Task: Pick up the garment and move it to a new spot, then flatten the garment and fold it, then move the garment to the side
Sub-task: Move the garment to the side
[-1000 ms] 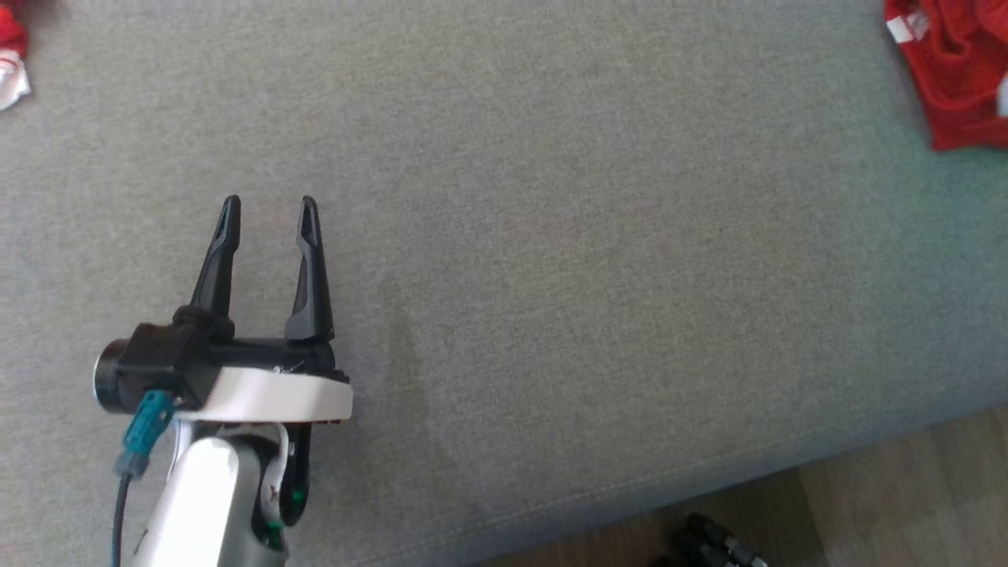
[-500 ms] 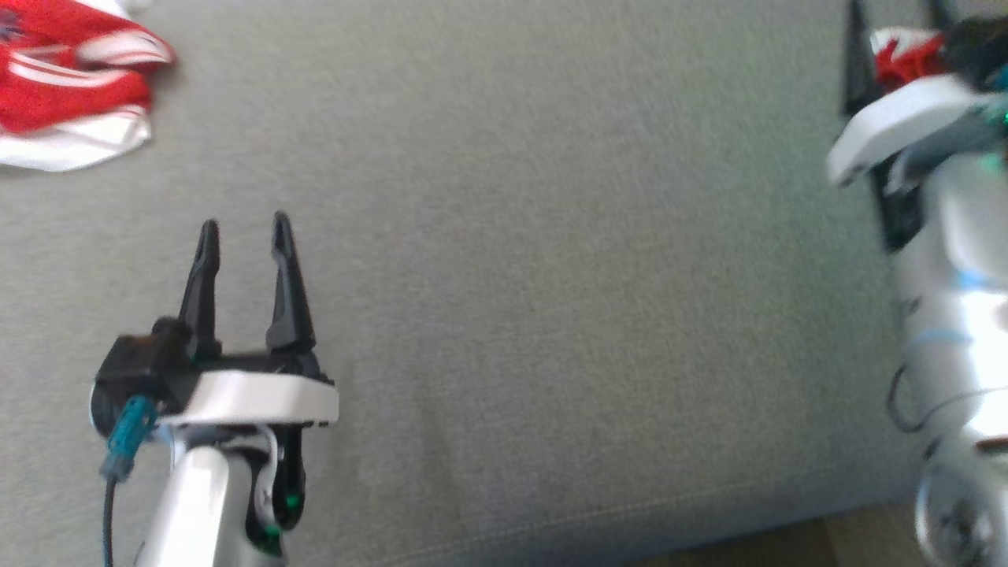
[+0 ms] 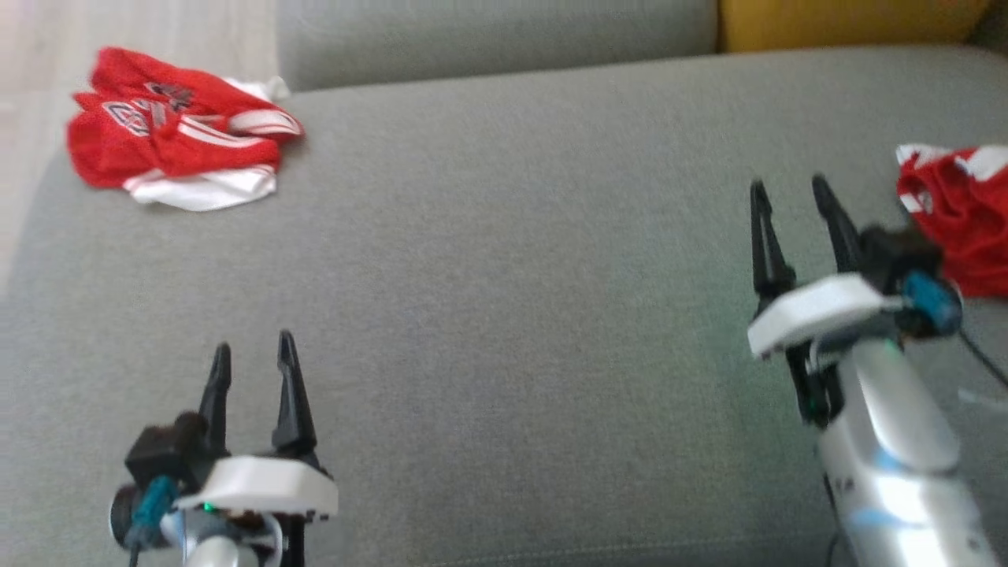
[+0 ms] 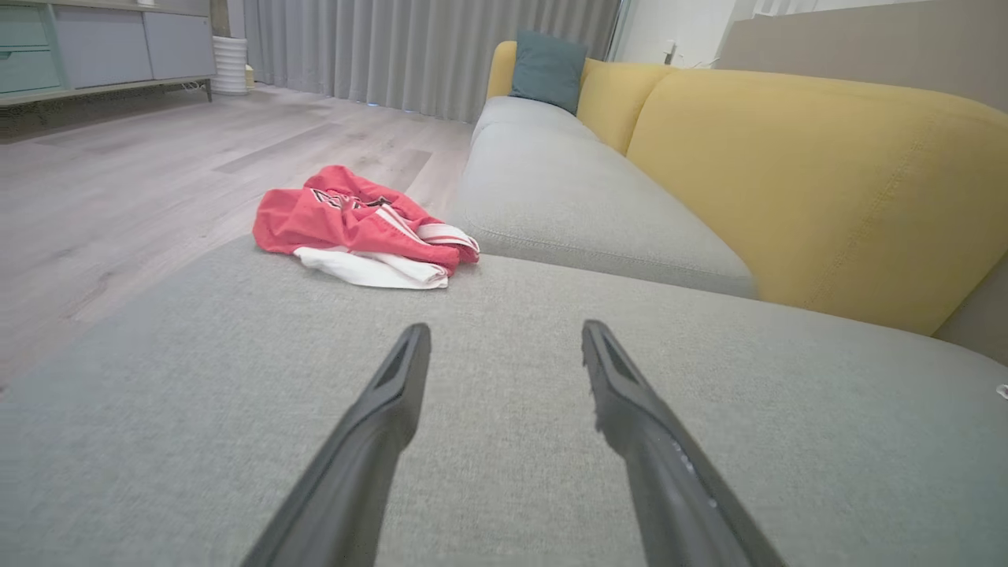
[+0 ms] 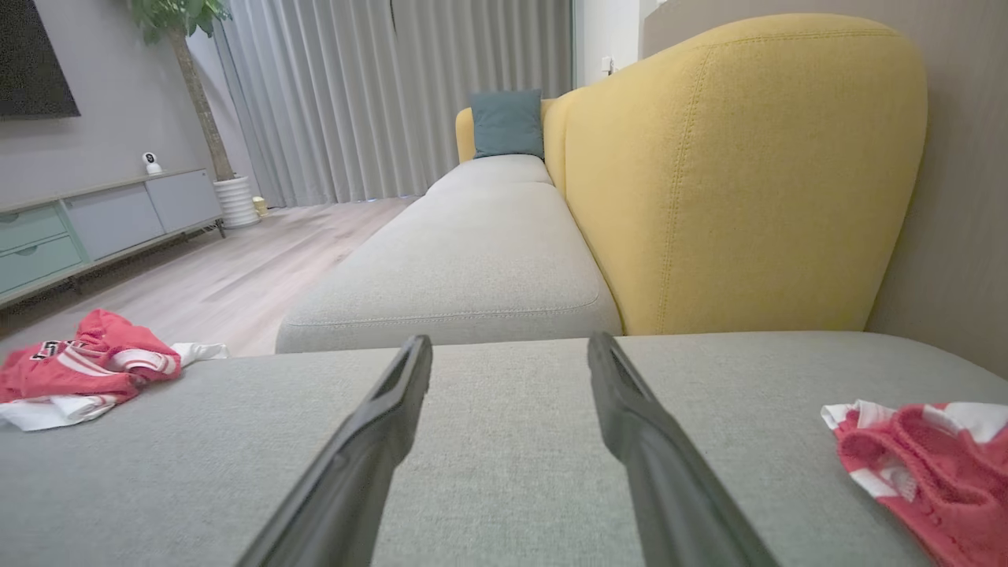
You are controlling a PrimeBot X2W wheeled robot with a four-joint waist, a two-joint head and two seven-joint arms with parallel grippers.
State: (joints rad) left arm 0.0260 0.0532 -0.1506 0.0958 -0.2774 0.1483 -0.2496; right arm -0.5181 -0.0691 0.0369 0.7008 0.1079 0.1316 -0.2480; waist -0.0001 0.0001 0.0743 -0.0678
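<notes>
Red cloth lies at both edges of the head view: a crumpled garment [image 3: 957,228] just right of the right gripper [image 3: 787,189], a second garment [image 3: 177,130] well up-left of the left gripper [image 3: 253,350]. Both grippers gape empty. Left wrist view: the second garment's black lettering is unreadable. Right wrist view: the crumpled garment sits low right, nearer that arm.

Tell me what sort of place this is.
Most likely a home living room: a grey sofa with a yellow backrest, a low cabinet along the wall, and floor-length curtains above a wood floor.
</notes>
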